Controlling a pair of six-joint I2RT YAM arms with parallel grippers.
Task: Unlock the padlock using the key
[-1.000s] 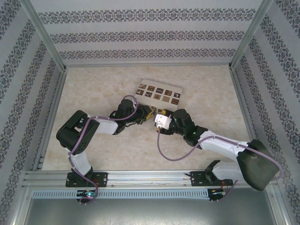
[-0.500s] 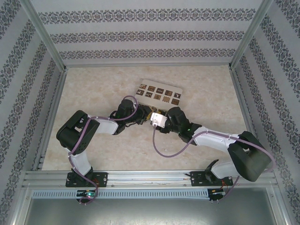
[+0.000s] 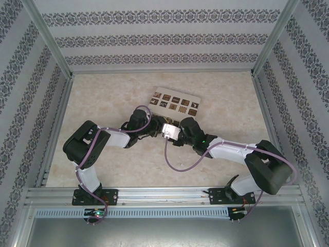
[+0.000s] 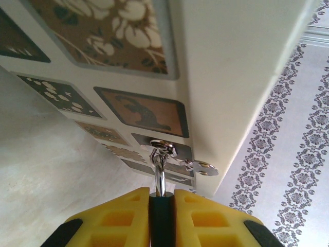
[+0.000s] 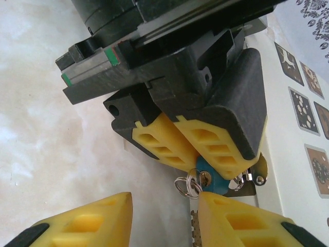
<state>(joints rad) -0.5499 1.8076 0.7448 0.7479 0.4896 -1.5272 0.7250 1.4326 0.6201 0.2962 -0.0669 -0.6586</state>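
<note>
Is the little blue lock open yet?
Not yet. Done: the left gripper is shut on the padlock, steadying it where its silver loop hooks through the latch on the box. In hand: the right gripper is open, its fingers either side of the key in the lock. Left: pinch the key, turn it.

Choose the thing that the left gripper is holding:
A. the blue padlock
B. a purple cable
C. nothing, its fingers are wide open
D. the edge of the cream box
A: the left gripper is shut on the padlock, whose blue body sticks out between its closed jaws in the right wrist view.
</note>
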